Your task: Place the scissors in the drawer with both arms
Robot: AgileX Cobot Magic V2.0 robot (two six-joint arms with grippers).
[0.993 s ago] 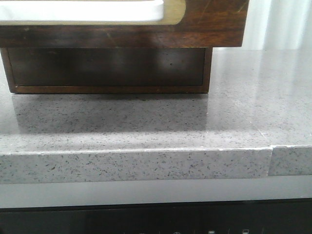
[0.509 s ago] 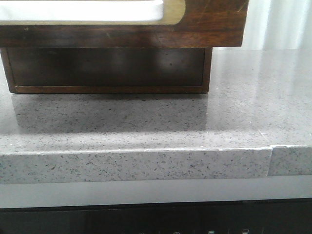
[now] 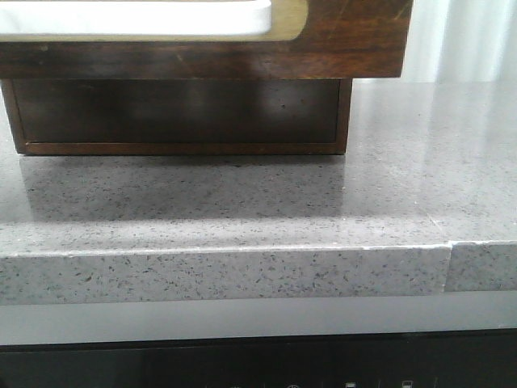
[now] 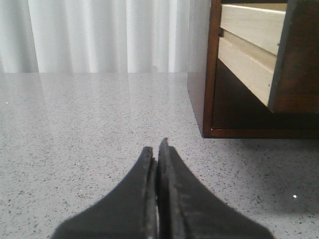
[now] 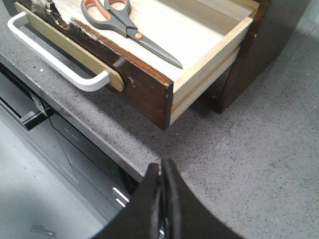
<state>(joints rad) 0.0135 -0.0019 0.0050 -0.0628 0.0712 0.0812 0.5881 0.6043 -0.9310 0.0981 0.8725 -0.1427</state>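
The scissors [image 5: 124, 25] lie flat on the pale wood floor of the drawer [image 5: 144, 84], which stands pulled out of its dark brown cabinet [image 5: 274, 35]. They have grey handles lined orange and dark blades. The drawer front carries a white handle [image 5: 55, 59]. My right gripper [image 5: 163, 167] is shut and empty, above the counter's front edge, apart from the drawer. My left gripper [image 4: 157, 147] is shut and empty, low over the counter beside the cabinet [image 4: 204, 89]. The front view shows the drawer front [image 3: 347, 40] from below; no gripper shows there.
The grey speckled stone counter [image 3: 242, 202] has a front edge [image 3: 226, 275] with a seam at the right. Dark cabinets [image 5: 65, 144] stand below the counter. White curtains [image 4: 99, 35] hang behind. An open cavity [image 3: 178, 113] lies under the pulled-out drawer.
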